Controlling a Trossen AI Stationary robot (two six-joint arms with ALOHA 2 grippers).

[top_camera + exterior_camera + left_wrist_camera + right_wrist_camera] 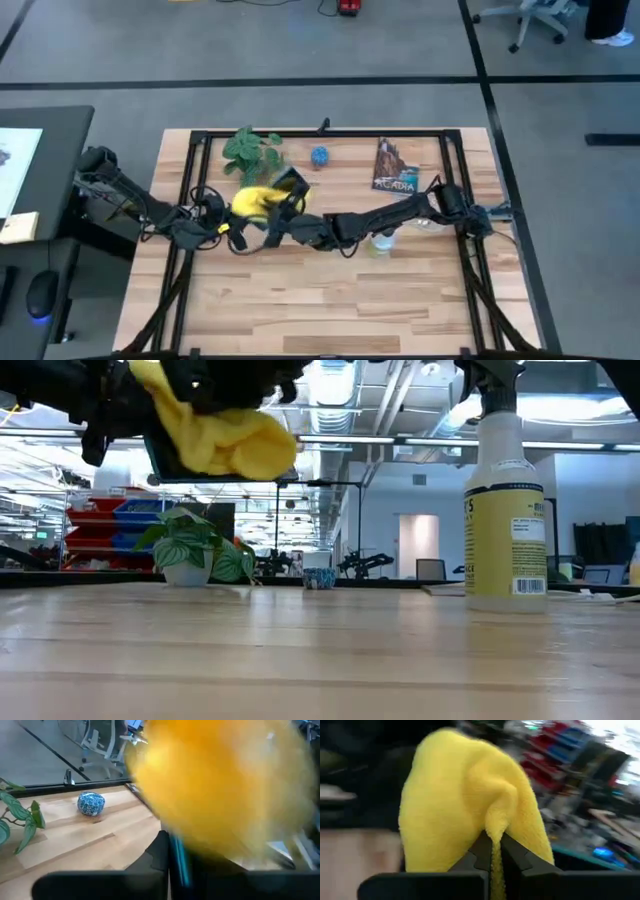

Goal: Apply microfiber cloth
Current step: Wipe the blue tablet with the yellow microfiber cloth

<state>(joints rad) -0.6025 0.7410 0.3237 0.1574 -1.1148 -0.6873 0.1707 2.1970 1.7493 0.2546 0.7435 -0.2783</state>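
Note:
The yellow microfiber cloth [253, 203] is bunched up and lifted above the table's left middle; the low view shows it high over the wood [225, 440]. My right gripper [495, 847] is shut on it. Behind the cloth a dark tablet [292, 184] with a teal edge is held up at a tilt, and its lower edge [230, 481] is clear of the table. My left gripper [232, 228] is shut on the tablet. In the left wrist view the blurred cloth [220, 790] covers most of the tablet. My left gripper holds the tablet by a thin teal edge [179, 865] that stands between its fingers. The tablet is lifted clear of the table and tilted. The cloth hides the remainder of the hold. My right gripper pinches a fold of the cloth [495, 832] between its two fingers, coming from the table's right. The cloth bulges out beyond the fingertips against the tablet, slack and clear of the table.
A yellow-labelled spray bottle [505, 510] stands right of centre, under my right arm [400, 212]. At the far side are a potted plant [250, 152], a small blue ball [319, 156] and a book [396, 167]. The near half of the wooden table [330, 310] shows bare.

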